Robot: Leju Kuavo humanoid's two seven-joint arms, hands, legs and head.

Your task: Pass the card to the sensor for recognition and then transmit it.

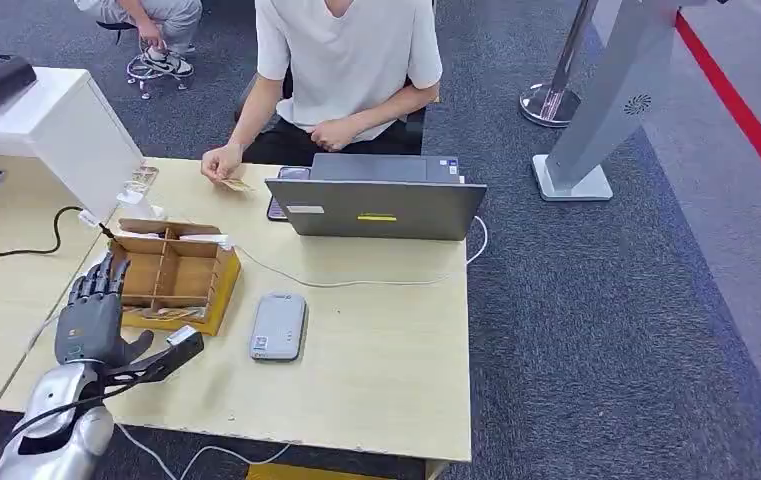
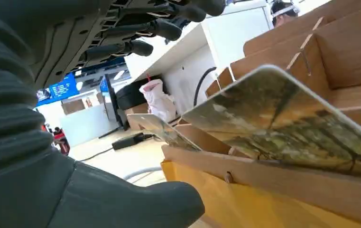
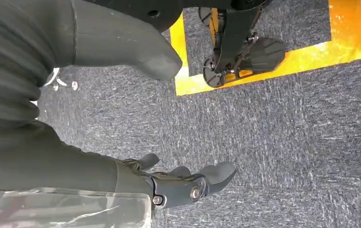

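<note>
Head view puts our left hand (image 1: 91, 315), fingers spread and empty, beside the box (image 1: 171, 275); the card (image 2: 287, 118) leans in its near slot. We could nudge the box. Our right hand (image 3: 178, 183) hangs empty.

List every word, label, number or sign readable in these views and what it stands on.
No text can be read.
Yellow sticker on the grey laptop lid: too small.
Label on the flat grey sensor device: blurred.
Blue wall screen: blurred.
</note>
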